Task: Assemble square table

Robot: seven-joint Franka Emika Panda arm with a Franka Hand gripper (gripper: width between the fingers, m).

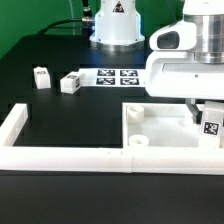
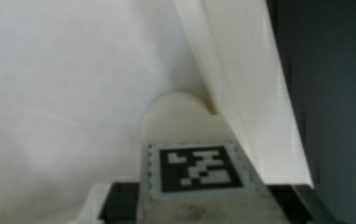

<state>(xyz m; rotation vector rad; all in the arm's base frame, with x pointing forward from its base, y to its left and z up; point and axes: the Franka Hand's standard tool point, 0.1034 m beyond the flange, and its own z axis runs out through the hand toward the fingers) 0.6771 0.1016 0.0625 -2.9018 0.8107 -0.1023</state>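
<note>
The white square tabletop slab (image 1: 165, 128) lies flat at the exterior view's lower right, inside the border wall. My gripper (image 1: 207, 112) hangs over the slab's right edge and is shut on a white leg block (image 1: 211, 126) with a black-and-white tag. In the wrist view the leg (image 2: 196, 150) runs out between my dark fingers (image 2: 129, 200), and its tip reaches the slab (image 2: 68, 80) close to its raised edge. Two more tagged leg blocks (image 1: 41, 77) (image 1: 70, 82) lie on the black table at the left.
The marker board (image 1: 118, 76) lies flat in front of the arm's base. The long low white border wall (image 1: 60, 153) runs along the front and up the left side. Round raised sockets (image 1: 137, 113) sit at the slab's left corners.
</note>
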